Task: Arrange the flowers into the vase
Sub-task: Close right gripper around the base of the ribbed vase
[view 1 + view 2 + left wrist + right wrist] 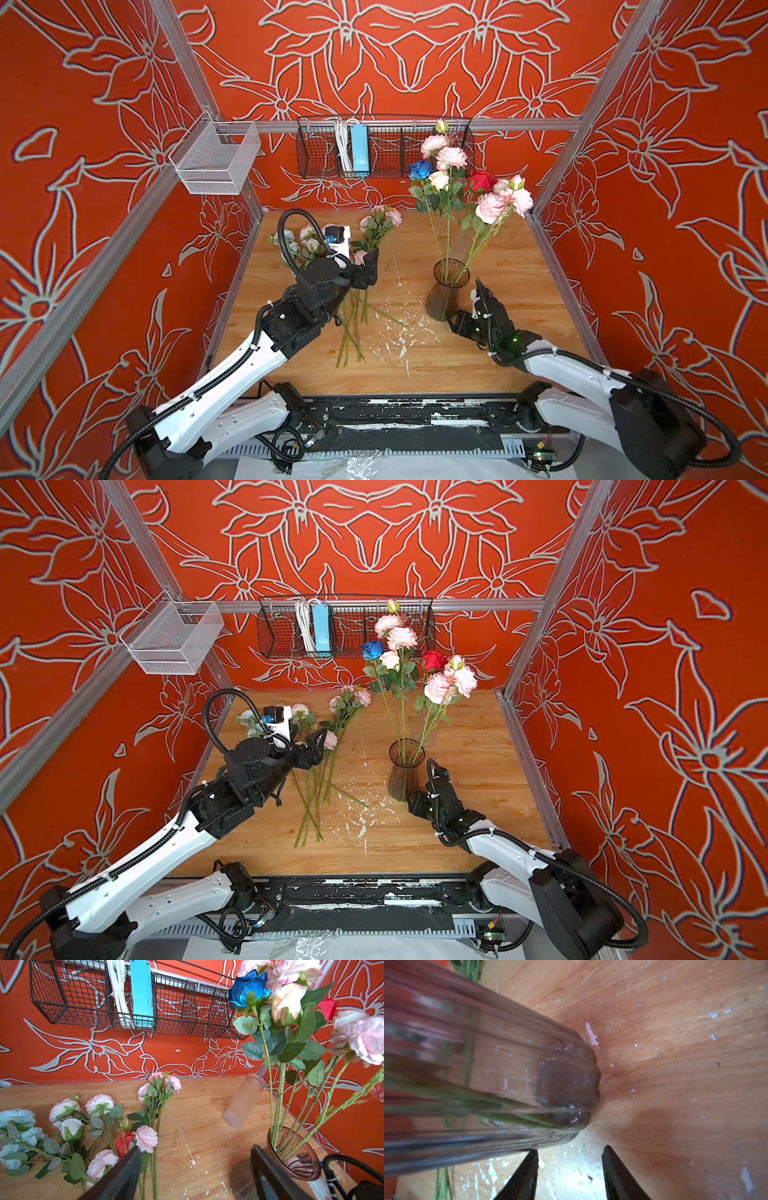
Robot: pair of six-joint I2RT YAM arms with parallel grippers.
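Green flower stems (352,328) are lying crossed under the released left gripper (370,259); pinching one alone mid-stem looks best, with the right gripper (571,1150) moving half-open, empty, beside the vase (446,291).

Open bench (411,257) runs down the middle, from six to twelve o'clock. Loose flowers (374,235) clutter nine o'clock; the vase (444,295) stands at three, its tall stems (446,232) fanning overhead, right hand (478,291) just beside it.

Flowers (145,1138) lie on the tabletop (498,353) beneath the left fingers (126,1169); the vase (442,299), holding stems, stands just left of the right fingers (527,1174).
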